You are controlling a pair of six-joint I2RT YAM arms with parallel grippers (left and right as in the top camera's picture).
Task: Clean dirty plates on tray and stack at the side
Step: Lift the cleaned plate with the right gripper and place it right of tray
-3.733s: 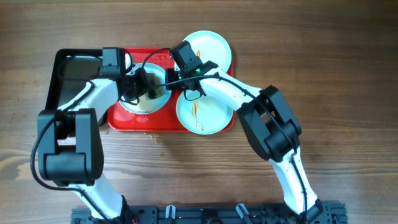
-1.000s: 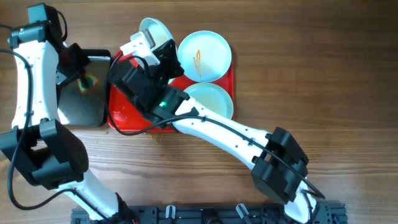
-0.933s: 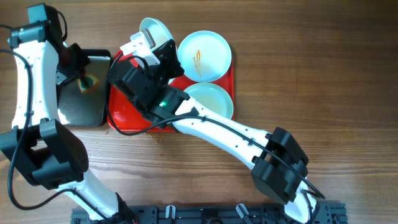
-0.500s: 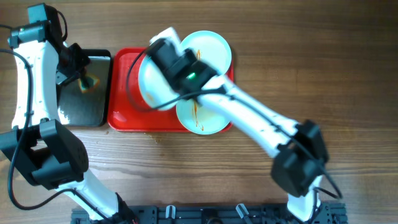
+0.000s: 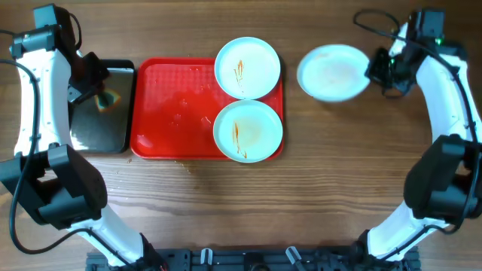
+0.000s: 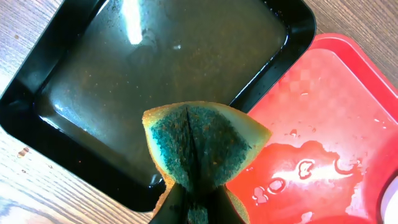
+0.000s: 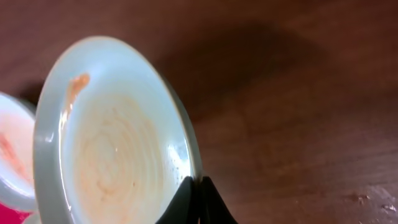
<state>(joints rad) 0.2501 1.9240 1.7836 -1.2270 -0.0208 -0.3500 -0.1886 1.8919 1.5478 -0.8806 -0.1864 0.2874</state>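
Note:
Two plates with orange streaks lie on the right end of the red tray point(image 5: 169, 105): one at the back point(image 5: 247, 68), one at the front point(image 5: 248, 131). My right gripper point(image 5: 374, 71) is shut on the rim of a third plate point(image 5: 331, 72), held over the bare table right of the tray; the right wrist view shows this plate point(image 7: 115, 155) tilted, with faint orange smears. My left gripper point(image 5: 96, 92) is shut on a folded yellow-green sponge point(image 6: 202, 146) over the black pan point(image 6: 155, 68), near the tray's left edge point(image 6: 336, 137).
The black pan point(image 5: 98, 113) sits against the tray's left side. The tray's left half carries water drops point(image 6: 298, 171). Bare wooden table point(image 5: 361, 165) lies right of the tray and in front of it.
My right arm has carried the third plate from over the tray's left half to the table on the right. The left arm and sponge have moved from the tray's left half to over the black pan.

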